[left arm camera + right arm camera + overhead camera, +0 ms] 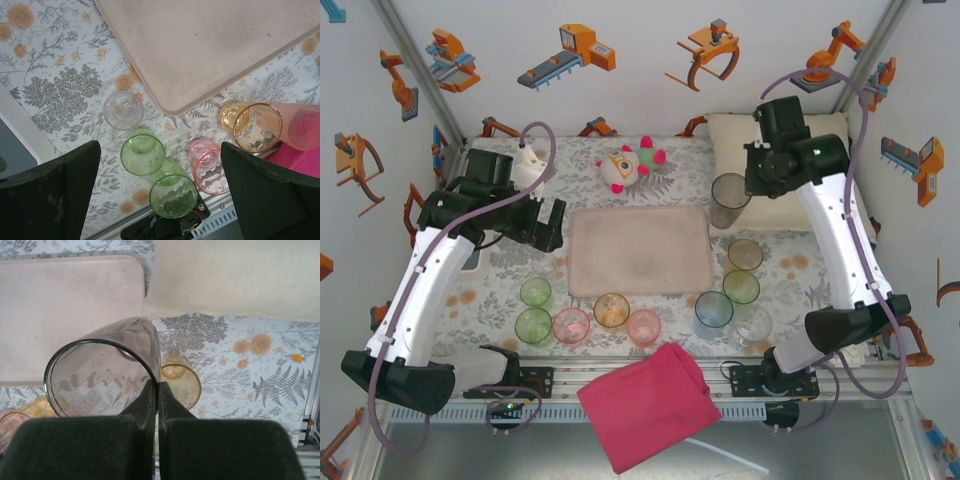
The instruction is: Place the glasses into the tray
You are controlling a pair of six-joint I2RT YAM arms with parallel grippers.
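Glasses point(611, 310) around tray point(640, 250), right claw point(156, 387) pinching smoky glass point(100, 375), left claw point(160, 150) wide

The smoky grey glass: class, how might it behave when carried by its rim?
Probably light: the smoky grey glass looks thin-walled. It may swing or slip, as the right gripper pinches one rim spot. Being tall, it could tip.

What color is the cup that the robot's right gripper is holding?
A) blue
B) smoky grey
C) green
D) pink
B: in the right wrist view, the right gripper is pinched shut on the rim of the smoky grey glass.
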